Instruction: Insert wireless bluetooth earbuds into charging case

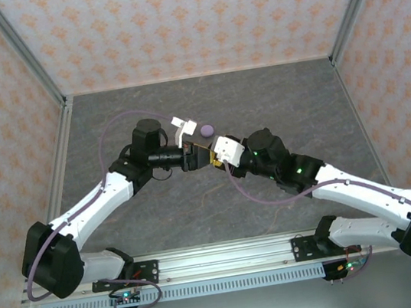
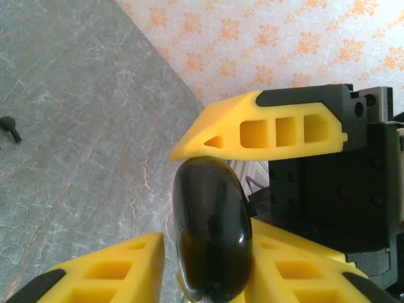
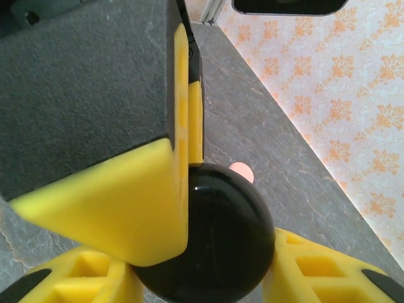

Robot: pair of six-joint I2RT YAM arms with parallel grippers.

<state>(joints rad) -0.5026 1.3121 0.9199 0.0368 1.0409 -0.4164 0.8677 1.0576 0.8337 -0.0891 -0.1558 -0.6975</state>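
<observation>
Centre of surface [image 1: 282,96]: left end effector [image 2: 205,237] closing on, right end effector [image 3: 205,252] clamped on black case [image 3: 218,214]; keep grips firm, open gently.

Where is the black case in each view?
Top external: where the left claw and right claw meet, mid-table; itself too small to make out.
Left wrist: black case, bottom centre, in the left claw.
Right wrist: bottom centre, in the right claw.
Shared landmark: grey marbled table.
</observation>
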